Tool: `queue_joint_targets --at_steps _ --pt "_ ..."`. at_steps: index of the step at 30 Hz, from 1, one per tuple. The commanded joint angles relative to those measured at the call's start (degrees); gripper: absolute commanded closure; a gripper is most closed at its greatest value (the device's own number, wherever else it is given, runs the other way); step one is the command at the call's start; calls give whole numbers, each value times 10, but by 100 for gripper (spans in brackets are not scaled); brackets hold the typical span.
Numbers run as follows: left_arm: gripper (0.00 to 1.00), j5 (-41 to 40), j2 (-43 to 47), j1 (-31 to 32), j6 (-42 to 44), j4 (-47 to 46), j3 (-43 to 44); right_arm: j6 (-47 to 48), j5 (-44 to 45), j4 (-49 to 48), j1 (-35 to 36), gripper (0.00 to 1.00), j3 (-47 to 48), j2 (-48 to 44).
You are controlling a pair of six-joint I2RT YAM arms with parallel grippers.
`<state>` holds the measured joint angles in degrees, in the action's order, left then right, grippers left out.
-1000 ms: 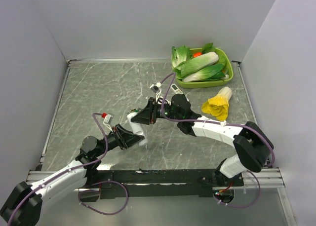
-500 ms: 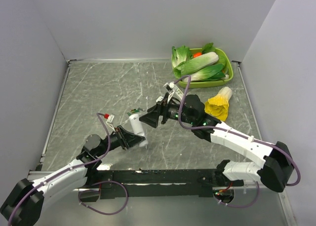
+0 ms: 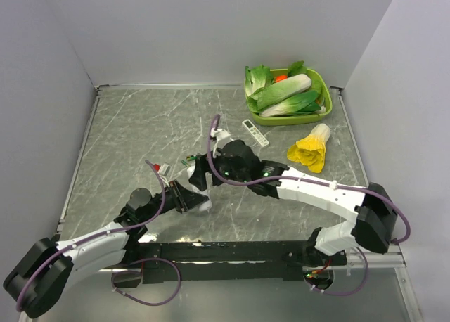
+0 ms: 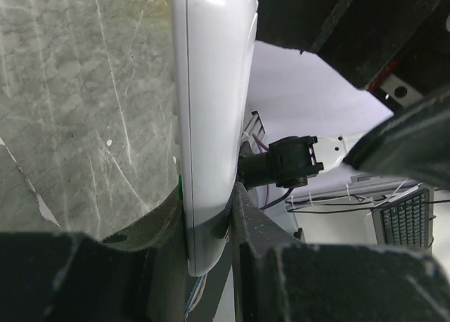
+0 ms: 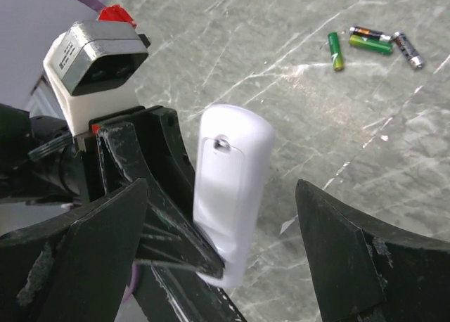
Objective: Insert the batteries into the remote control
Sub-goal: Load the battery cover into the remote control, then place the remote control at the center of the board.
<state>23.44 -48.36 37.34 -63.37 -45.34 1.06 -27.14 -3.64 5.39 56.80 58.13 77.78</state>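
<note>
My left gripper (image 4: 207,230) (image 3: 186,195) is shut on the lower end of the white remote control (image 4: 211,125) (image 5: 232,195), holding it on end above the table. In the right wrist view the remote's back faces the camera with its cover plate in place. My right gripper (image 5: 221,188) (image 3: 199,173) hangs open just over it, one finger on each side, touching nothing. Several small cells (image 5: 370,44) lie on the table beyond it. Two are green-wrapped, the others dark. All of them are batteries.
A small white remote with button rows (image 3: 255,133) lies near the back right. A green tray (image 3: 325,112) of leafy vegetables stands behind it. A yellow-tipped cabbage (image 3: 309,150) lies in front of the tray. Walls close the table on three sides.
The right gripper opened wide, drew back to the right, then came back over the remote. The left gripper has kept its hold, with the remote shifted only slightly.
</note>
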Motion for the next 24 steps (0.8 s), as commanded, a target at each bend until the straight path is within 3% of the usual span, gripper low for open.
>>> queue_joint_targets --at_steps 1,8,11,16,17,20,23,24 --pt "99 -8 -8 5 -6 -53 5 -3 36 23 18 8 46 45" --pt "99 -21 -10 10 -4 -38 10 -13 57 50 26 15 75 97" --pt "99 -24 -14 12 -3 -27 14 -13 58 51 29 23 80 104" --pt "97 -30 -23 14 -4 -5 22 -5 64 58 31 54 77 99" --pt "95 -32 -24 15 -4 -1 23 -4 67 59 31 67 74 97" --pt "84 -42 -19 15 -6 16 21 2 79 73 26 91 64 82" --pt "67 -49 -11 15 -4 27 20 6 81 78 10 94 44 63" --pt "55 -50 -9 15 -4 33 21 9 81 79 6 94 37 57"
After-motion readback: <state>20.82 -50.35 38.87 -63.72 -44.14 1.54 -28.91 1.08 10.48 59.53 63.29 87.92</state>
